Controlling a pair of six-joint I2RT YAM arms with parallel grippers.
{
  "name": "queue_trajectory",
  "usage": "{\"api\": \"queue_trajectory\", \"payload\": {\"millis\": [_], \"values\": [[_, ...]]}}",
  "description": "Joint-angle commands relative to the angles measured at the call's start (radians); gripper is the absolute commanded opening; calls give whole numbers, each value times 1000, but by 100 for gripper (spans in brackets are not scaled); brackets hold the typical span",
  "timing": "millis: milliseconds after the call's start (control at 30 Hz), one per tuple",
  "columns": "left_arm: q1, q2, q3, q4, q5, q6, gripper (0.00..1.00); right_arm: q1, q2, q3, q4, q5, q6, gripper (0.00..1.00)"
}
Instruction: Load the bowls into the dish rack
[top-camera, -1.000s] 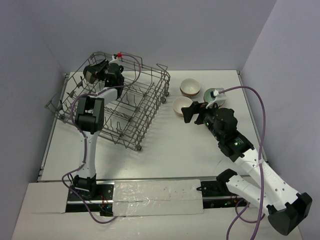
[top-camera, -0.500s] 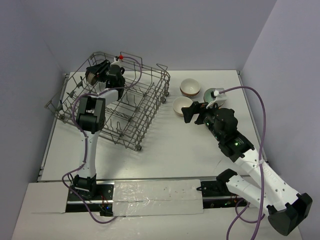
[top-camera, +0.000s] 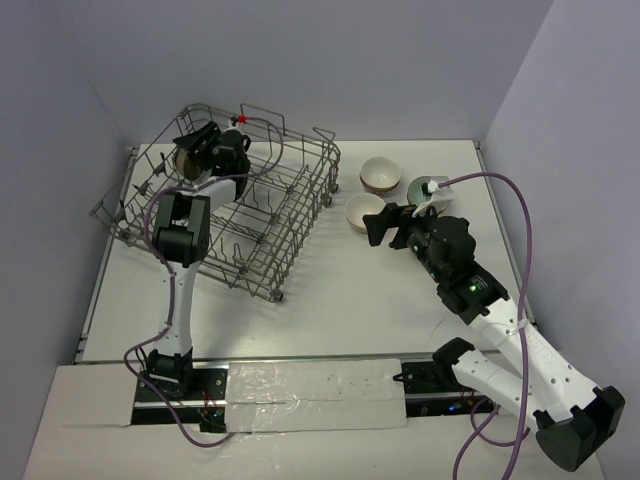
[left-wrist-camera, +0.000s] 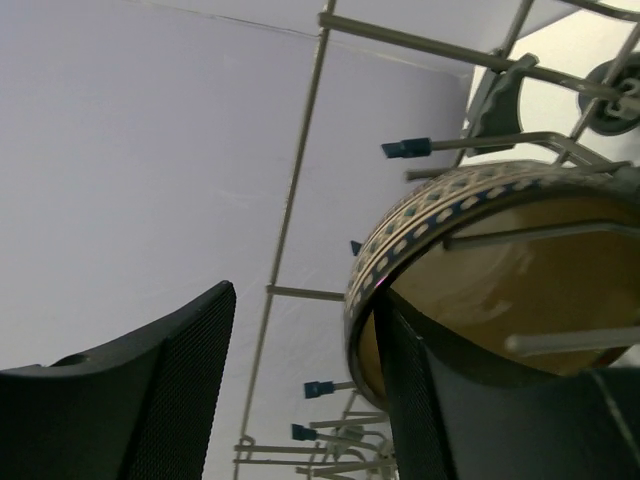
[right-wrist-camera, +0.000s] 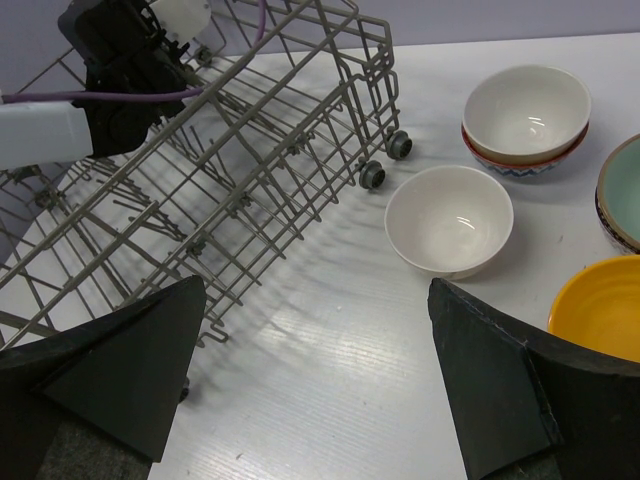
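The grey wire dish rack (top-camera: 262, 214) stands at the far left of the table. A brown bowl with a blue-white patterned outside (top-camera: 184, 162) stands on edge among the tines in the rack's far left corner. My left gripper (top-camera: 203, 150) is open beside it. In the left wrist view the bowl (left-wrist-camera: 480, 270) lies against my right finger (left-wrist-camera: 420, 400), with the left finger well apart. My right gripper (right-wrist-camera: 315, 290) is open and empty above the table, short of a white bowl (right-wrist-camera: 449, 219). Two stacked bowls (right-wrist-camera: 525, 112), a pale green bowl (right-wrist-camera: 622, 190) and an orange-yellow bowl (right-wrist-camera: 600, 305) sit further right.
The rack's wheeled far right corner (right-wrist-camera: 375, 172) lies close to the white bowl. The bowls cluster at the table's far right (top-camera: 380, 175). Grey walls close in the back and both sides.
The left gripper has moved slightly down at the rack's far corner, and the brown bowl now shows lower at its left. The right arm has not moved.
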Motion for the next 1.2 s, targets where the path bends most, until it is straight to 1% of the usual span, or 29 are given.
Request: {"api": "queue_trajectory", "payload": {"millis": [0, 67, 167, 200, 333, 467, 600, 767, 800, 900, 967, 1067, 1167], "values": [[7, -83, 35, -32, 29, -96, 63, -2, -10, 19, 22, 2, -4, 100], [10, -89, 47, -87, 41, -127, 64, -2, -9, 22, 16, 1, -5, 100], [17, -106, 73, -205, 65, -224, 66, -2, -9, 25, 13, 1, -5, 100], [18, -117, 76, -225, 71, -260, 66, 0, -10, 25, 13, 1, -4, 100], [18, -149, 84, -295, 96, -328, 68, -2, -13, 27, 11, 2, -7, 100], [18, -216, 110, -459, 174, -489, 72, 0, -21, 36, 5, 1, -8, 100], [18, -279, 107, -559, 240, -595, 75, -2, -24, 57, -7, -10, -12, 100], [18, -378, 56, -641, 320, -718, 77, -2, -12, 100, -44, -13, -10, 100], [20, -393, 48, -686, 344, -739, 78, -2, -13, 105, -50, -5, -9, 100], [27, -462, 38, -733, 387, -834, 79, -2, -3, 131, -84, 41, 8, 100], [41, -508, 45, -805, 436, -931, 80, -5, 19, 162, -127, 82, 37, 100], [58, -571, 51, -903, 498, -1057, 81, -17, 75, 217, -203, 146, 92, 100], [70, -652, 28, -967, 580, -1181, 84, -51, 166, 283, -285, 156, 148, 100]]}}
